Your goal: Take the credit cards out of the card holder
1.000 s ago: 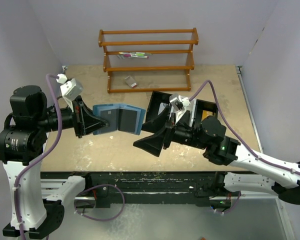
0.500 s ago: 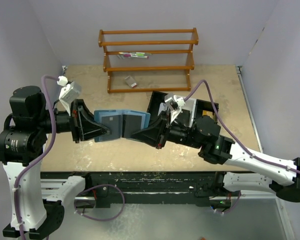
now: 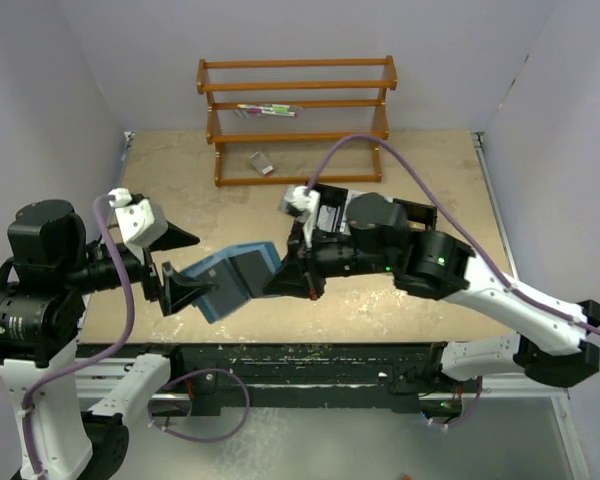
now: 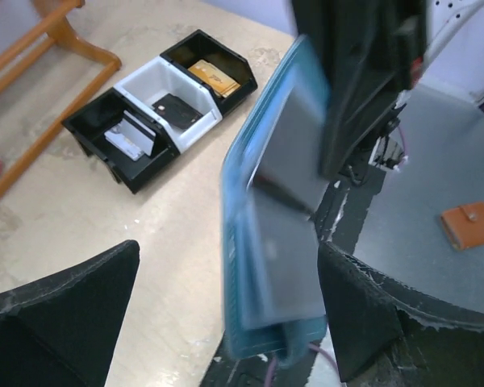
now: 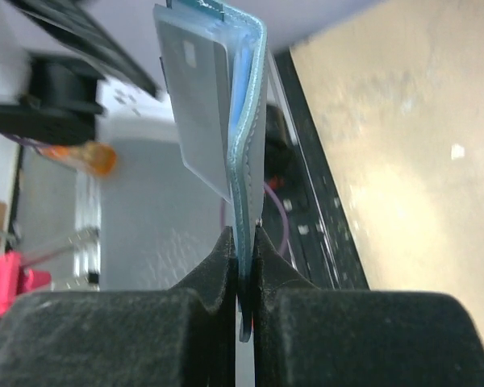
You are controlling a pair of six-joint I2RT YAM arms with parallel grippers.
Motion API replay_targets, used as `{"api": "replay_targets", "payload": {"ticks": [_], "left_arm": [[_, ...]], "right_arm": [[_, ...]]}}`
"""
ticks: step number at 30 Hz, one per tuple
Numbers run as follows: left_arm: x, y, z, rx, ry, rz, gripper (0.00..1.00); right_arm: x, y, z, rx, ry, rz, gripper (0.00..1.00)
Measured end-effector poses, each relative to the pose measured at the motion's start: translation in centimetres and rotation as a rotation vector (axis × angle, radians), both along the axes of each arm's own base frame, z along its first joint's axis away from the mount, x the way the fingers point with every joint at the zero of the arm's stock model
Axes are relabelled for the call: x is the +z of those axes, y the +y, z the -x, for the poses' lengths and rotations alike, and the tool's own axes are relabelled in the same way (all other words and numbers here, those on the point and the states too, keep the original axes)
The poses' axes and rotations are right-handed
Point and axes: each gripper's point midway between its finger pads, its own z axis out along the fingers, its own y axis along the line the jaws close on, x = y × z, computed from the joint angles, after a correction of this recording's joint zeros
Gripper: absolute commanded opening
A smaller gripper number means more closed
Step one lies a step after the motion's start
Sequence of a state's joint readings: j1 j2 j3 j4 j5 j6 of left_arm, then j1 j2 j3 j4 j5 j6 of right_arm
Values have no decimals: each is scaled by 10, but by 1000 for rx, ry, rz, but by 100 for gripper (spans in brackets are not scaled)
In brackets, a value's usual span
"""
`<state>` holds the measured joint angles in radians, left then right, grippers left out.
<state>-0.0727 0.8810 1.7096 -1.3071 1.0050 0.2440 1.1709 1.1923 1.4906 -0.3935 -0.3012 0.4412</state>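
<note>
The right arm reaches from its base across the front of the tabletop (image 3: 180, 180), elbow raised and wrist turned toward the left arm, so that the right pincer (image 3: 280, 283) sits near the front edge at centre. Its two fingers (image 5: 218, 278) are pressed together on one edge of the card holder (image 3: 235, 275), which hangs in the air above the tabletop, opened out and tilted. In the right wrist view the teal cover stands on edge, rising straight out of the clamped jaws, with a grey credit card (image 5: 195, 113) lying flat against its inner face and partly out past the pocket. The left arm is folded beside its base with its forearm pointing at the right arm, and the left pincer (image 3: 206, 264) is spread wide, one finger above and one below the card holder's free end. In the left wrist view the card holder stands between those two fingers, closer to the one on the right of that view; the picture is blurred there, so contact cannot be judged. Behind it are a three-compartment tray (image 4: 105, 153) and a wooden rack (image 3: 295, 120), and an orange-brown item (image 4: 470, 224) lies off the tabletop.
</note>
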Motion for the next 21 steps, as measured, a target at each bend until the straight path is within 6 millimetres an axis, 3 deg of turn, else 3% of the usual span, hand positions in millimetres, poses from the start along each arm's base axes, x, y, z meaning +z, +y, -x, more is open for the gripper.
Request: {"api": "replay_targets", "payload": {"ticks": [5,8,10,14,21], "left_arm": [[-1,3,12,-35,-128,-52,85],[-6,3,16,-62,-155,-62,86],[-12,1,16,-84,-146,-63,89],[-34,0,7,-116,-84,-78,92],[-54,-5,-4,-191,39,-70,86]], "right_arm": [[-77,8,-1,70,48,310,0],[-100,10,2,102,66,420,0],[-100,14,4,122,57,441,0],[-81,26,10,174,13,400,0],[-58,33,18,243,-25,334,0]]}}
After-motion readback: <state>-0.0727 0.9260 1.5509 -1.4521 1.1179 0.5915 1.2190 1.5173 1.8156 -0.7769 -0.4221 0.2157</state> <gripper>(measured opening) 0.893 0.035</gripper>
